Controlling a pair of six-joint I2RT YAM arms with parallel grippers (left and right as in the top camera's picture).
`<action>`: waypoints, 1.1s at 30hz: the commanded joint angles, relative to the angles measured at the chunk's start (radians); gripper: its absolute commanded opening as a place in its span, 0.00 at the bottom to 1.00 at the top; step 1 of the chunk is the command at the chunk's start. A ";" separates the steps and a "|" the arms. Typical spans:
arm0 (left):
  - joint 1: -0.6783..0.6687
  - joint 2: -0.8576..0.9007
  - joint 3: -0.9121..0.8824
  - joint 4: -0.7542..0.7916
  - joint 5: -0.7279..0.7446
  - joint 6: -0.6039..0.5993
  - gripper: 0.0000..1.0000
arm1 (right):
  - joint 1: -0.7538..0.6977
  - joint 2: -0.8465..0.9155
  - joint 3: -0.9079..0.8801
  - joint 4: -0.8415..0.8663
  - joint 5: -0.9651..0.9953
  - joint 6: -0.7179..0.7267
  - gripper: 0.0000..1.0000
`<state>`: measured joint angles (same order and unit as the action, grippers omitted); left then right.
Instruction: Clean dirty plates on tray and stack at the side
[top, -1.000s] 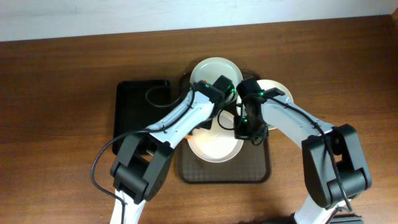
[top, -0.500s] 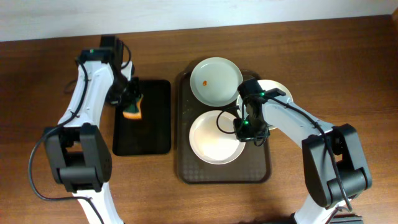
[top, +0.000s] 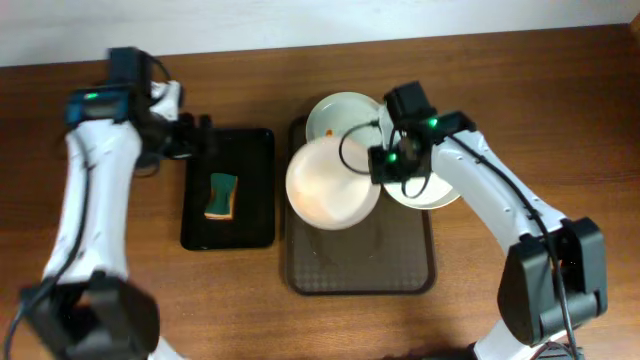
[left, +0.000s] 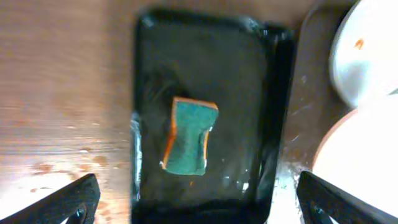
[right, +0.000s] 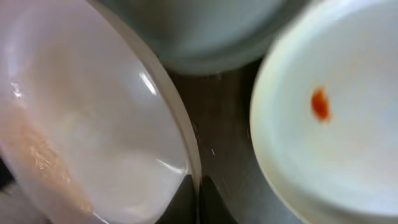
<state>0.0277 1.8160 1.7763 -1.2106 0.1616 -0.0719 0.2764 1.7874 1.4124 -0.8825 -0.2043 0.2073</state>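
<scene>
My right gripper (top: 378, 166) is shut on the rim of a white plate (top: 330, 186), which hangs tilted above the dark brown tray (top: 360, 268). In the right wrist view the fingertips (right: 208, 199) pinch that plate (right: 93, 124) at its edge. A second plate (top: 345, 112) with an orange smear lies at the tray's back. A third plate, which also shows a smear in the right wrist view, sits at the tray's right side, partly under my right arm. My left gripper (top: 198, 140) (left: 199, 205) is open and holds nothing.
A green and orange sponge (top: 221, 195) (left: 188, 138) lies on the smaller black tray (top: 250, 225) left of the brown tray. Bare wooden table (top: 560, 120) surrounds both trays.
My left arm carried the sponge from the brown tray to the black tray, let it go and drew back with jaws open. My right gripper lifted its plate up and toward the back left.
</scene>
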 joint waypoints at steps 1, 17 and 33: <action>0.079 -0.127 0.020 -0.003 0.020 -0.010 1.00 | 0.042 -0.029 0.104 0.034 -0.009 0.037 0.04; 0.111 -0.184 0.020 -0.003 0.022 -0.009 1.00 | 0.442 0.112 0.112 0.691 0.386 -0.178 0.04; 0.111 -0.184 0.020 -0.003 0.022 -0.009 1.00 | 0.616 0.053 0.112 0.790 1.003 -0.649 0.04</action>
<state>0.1360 1.6436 1.7798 -1.2144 0.1692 -0.0723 0.8928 1.8725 1.5082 -0.0986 0.6979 -0.4286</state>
